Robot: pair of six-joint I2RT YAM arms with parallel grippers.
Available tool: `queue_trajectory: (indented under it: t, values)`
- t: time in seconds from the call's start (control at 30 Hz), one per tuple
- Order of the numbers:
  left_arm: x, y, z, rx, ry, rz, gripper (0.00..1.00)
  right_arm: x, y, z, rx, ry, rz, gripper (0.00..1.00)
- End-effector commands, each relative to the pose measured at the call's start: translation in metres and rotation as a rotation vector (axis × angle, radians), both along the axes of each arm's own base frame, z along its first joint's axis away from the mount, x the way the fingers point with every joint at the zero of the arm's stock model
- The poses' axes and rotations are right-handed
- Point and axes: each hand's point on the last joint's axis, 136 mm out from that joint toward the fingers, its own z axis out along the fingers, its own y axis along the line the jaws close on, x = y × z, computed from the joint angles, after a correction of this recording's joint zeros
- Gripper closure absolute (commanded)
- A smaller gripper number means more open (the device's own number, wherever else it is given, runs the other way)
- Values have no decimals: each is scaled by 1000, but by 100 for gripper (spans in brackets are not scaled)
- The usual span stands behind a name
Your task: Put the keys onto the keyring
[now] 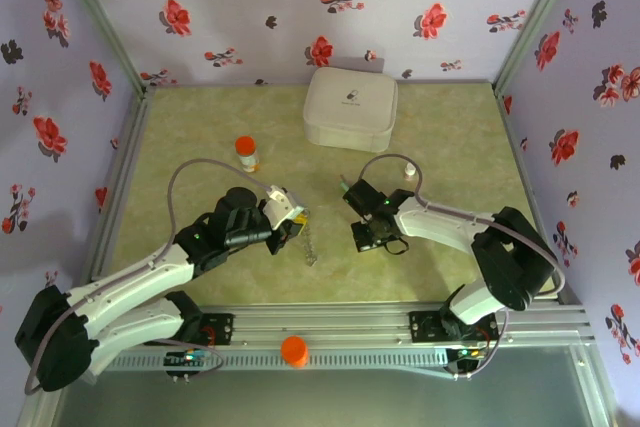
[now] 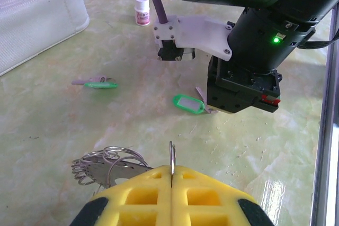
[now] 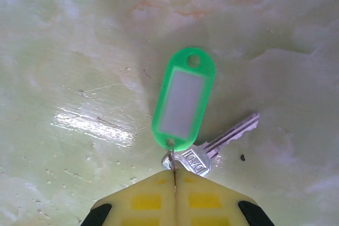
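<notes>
Right fingers (image 3: 139, 200) clamped on key's wire ring, bow half-hidden; left fingers (image 2: 140, 194) pinching keyring (image 2: 108, 163).

White case (image 1: 350, 107), orange-capped bottle (image 1: 246, 152), white vial (image 2: 141, 10)

On one pale green marbled bench (image 1: 190, 137): two small silver keys with oval green plastic tags (image 2: 188, 104) (image 2: 100, 83). One bunch of thin silver wire rings (image 2: 103, 163); the loops overlap, so there may be four or more. One white rounded-square zip case (image 1: 350, 107). One small orange-capped bottle (image 1: 246, 152). One tiny white vial with a pink label (image 2: 141, 10). One round orange knob (image 1: 294, 350).
</notes>
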Motion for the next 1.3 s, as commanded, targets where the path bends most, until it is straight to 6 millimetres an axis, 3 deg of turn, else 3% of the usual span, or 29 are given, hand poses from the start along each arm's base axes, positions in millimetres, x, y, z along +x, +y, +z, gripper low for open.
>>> queue_trajectory:
  t: [0.0, 0.4, 0.73, 1.27]
  values:
    - [2, -7, 20, -44, -66, -24, 100, -1, 4, 4, 15, -10, 33, 100]
    - [1, -7, 18, -37, -64, -26, 100, 7, 10, -5, 3, -8, 42, 99]
    - [1, -6, 18, -34, -64, -27, 100, 15, 12, -7, -5, -16, 30, 79]
    - [0, -6, 17, -33, -62, -30, 100, 22, 10, -9, -31, -34, 14, 81]
